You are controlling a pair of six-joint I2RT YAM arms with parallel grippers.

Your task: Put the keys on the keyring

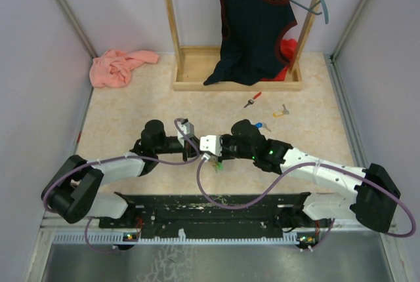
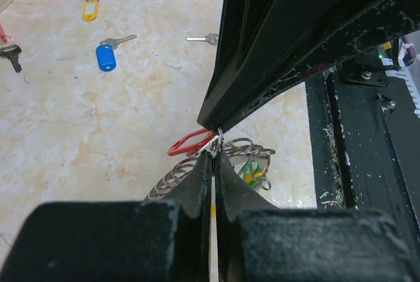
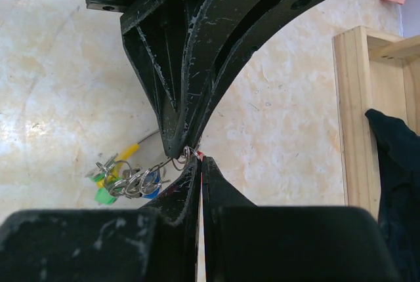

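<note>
The keyring (image 2: 172,178) is a bunch of linked silver rings with green and yellow tags (image 2: 254,173). It hangs well above the table between my two grippers, and in the right wrist view it (image 3: 128,180) hangs to the left. My left gripper (image 2: 216,153) is shut on one of its rings. My right gripper (image 3: 201,159) is shut tip to tip against it, pinching a red tag (image 2: 190,143). The grippers meet at the table's near middle (image 1: 211,157). Loose keys lie farther off: blue (image 2: 106,56), yellow (image 2: 89,8), red (image 1: 252,100) and a plain silver one (image 2: 203,38).
A wooden clothes rack (image 1: 197,56) with a dark garment (image 1: 252,26) stands at the back. A pink cloth (image 1: 119,65) lies at the back left. The black base rail (image 1: 210,206) runs along the near edge. Purple cables (image 1: 216,197) loop under the arms.
</note>
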